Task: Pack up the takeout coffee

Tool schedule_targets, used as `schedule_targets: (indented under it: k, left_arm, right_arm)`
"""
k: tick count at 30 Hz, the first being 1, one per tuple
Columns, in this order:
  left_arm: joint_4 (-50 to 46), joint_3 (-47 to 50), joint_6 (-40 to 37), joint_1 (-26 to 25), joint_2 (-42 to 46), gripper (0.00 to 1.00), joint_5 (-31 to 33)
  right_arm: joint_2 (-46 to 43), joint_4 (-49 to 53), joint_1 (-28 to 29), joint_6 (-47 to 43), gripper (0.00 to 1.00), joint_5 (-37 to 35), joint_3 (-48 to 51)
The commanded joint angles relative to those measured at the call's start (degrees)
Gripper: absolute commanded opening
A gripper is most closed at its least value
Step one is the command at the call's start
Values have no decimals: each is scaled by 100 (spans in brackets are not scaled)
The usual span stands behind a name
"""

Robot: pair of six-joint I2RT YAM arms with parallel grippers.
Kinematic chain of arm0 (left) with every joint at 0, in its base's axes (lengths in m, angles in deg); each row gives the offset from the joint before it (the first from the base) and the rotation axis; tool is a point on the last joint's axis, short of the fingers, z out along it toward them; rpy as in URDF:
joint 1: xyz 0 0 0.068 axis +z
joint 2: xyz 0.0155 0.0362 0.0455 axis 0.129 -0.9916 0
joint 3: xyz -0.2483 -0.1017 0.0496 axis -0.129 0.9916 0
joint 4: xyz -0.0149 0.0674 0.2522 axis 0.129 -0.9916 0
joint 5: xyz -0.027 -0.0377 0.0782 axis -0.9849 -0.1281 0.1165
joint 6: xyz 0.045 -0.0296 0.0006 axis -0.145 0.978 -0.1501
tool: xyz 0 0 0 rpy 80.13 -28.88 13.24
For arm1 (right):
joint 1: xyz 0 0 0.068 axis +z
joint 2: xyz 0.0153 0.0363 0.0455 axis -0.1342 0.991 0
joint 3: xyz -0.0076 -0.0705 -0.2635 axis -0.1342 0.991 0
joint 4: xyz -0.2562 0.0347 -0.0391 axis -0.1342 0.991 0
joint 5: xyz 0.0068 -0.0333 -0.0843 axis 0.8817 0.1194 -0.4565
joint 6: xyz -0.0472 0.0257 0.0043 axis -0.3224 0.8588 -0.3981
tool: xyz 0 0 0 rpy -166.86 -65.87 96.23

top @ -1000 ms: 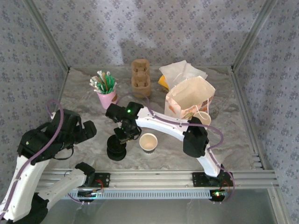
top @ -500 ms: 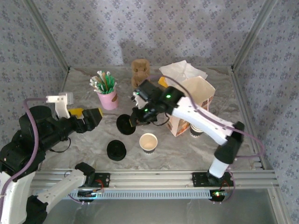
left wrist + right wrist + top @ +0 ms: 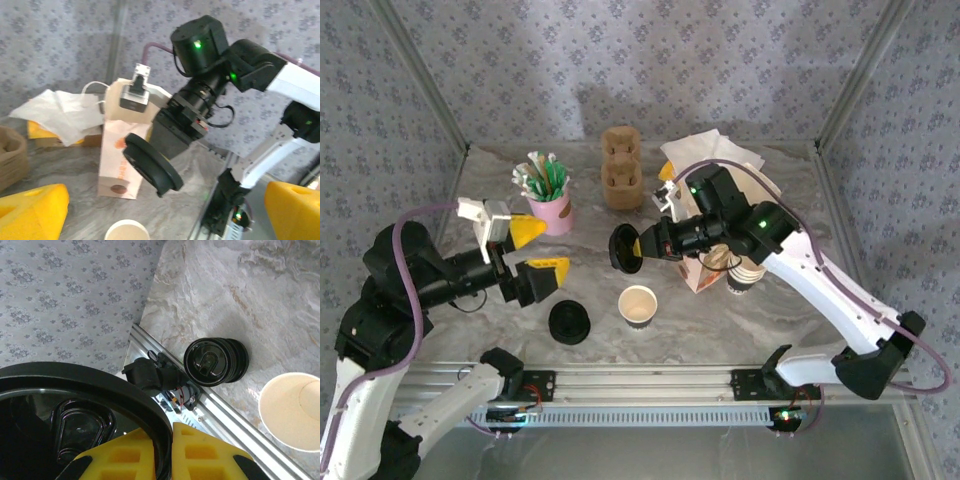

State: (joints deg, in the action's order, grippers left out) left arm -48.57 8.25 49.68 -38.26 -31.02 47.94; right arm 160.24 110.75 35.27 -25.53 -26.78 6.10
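Now farther right: right claw (image 3: 640, 245) (with lid (image 3: 621, 248)).

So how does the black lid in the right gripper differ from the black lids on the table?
The held lid is single, up in the air and tipped on edge, pinched by the right gripper. The lid stack is several deep, lying flat on the table, untouched. Both are round and black.

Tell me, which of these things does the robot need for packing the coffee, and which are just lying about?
Needed: open paper cup; black lid held by the right gripper; paper bag.

Lying about: stack of black lids; stacked cups; pink cup of stirrers; cardboard carriers; napkins.
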Motion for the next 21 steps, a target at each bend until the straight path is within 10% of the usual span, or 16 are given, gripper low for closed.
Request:
schedule_targets:
  k: [1,7,21]
  left_arm:
    - [347,76,673,5,-247,100,-802]
    - [843,676,2268,-9,-815,100,-2209]
    - [1684,1117,2359,-102,-578,100,-2473]
  right_arm:
    - [-219,-387,-31,-401,11,-196,87]
    - [-237,-627,-35,-1158,13,-375,101]
    - [-7,-1163,-7,-1159,16,684,25]
